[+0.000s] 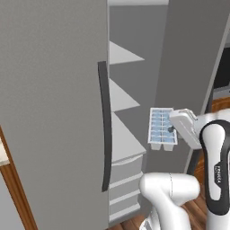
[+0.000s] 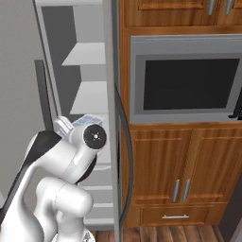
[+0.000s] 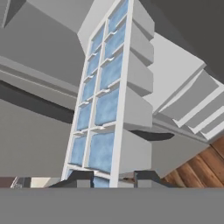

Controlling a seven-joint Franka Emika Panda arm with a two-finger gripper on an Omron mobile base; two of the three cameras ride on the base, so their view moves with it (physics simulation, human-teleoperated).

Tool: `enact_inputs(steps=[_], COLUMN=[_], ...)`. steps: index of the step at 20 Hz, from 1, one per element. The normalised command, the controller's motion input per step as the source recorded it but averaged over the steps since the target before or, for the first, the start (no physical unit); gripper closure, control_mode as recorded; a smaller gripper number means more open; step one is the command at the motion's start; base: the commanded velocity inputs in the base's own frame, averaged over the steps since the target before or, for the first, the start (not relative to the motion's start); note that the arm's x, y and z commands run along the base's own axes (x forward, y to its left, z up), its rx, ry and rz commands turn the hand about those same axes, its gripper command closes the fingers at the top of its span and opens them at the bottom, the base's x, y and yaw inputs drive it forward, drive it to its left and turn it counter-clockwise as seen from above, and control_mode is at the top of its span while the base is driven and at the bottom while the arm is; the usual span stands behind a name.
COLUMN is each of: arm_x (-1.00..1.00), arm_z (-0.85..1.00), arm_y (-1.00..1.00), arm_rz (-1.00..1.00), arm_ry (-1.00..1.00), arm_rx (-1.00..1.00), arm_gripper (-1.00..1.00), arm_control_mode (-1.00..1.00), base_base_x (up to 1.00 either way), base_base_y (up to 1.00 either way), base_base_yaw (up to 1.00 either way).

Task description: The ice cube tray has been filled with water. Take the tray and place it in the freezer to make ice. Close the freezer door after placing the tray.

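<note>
The gripper (image 3: 113, 178) is clamped on the near end of the ice cube tray (image 3: 107, 100), holding it in the air, water (image 1: 162, 126) showing blue in its cells. This looks like the carrying step. Next, I think, the tray must go onto a white shelf (image 1: 123, 140) of the freezer (image 1: 130, 112). The open freezer door (image 1: 54, 112) stands close beside the path.

One ice cube tray (image 1: 161, 128) with two rows of water-filled cells, three white shelves (image 1: 120, 55) and three drawers (image 1: 127, 168) in the freezer, two dark bar handles (image 1: 104, 126), and one built-in oven (image 2: 186, 78) are counted.
</note>
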Motion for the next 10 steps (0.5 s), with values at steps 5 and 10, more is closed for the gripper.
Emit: enact_inputs(steps=[5,10], arm_x=[0.00,0.00], arm_z=[0.00,0.00], arm_y=[0.26,0.29], arm_rz=[-0.01,-0.10], arm_ry=[-0.12,-0.11], arm_rx=[-0.10,-0.10], arm_gripper=[1.00,1.00], arm_control_mode=[-1.00,-1.00], base_base_x=[0.00,0.00], base_base_y=[0.00,0.00], base_base_yaw=[0.00,0.00])
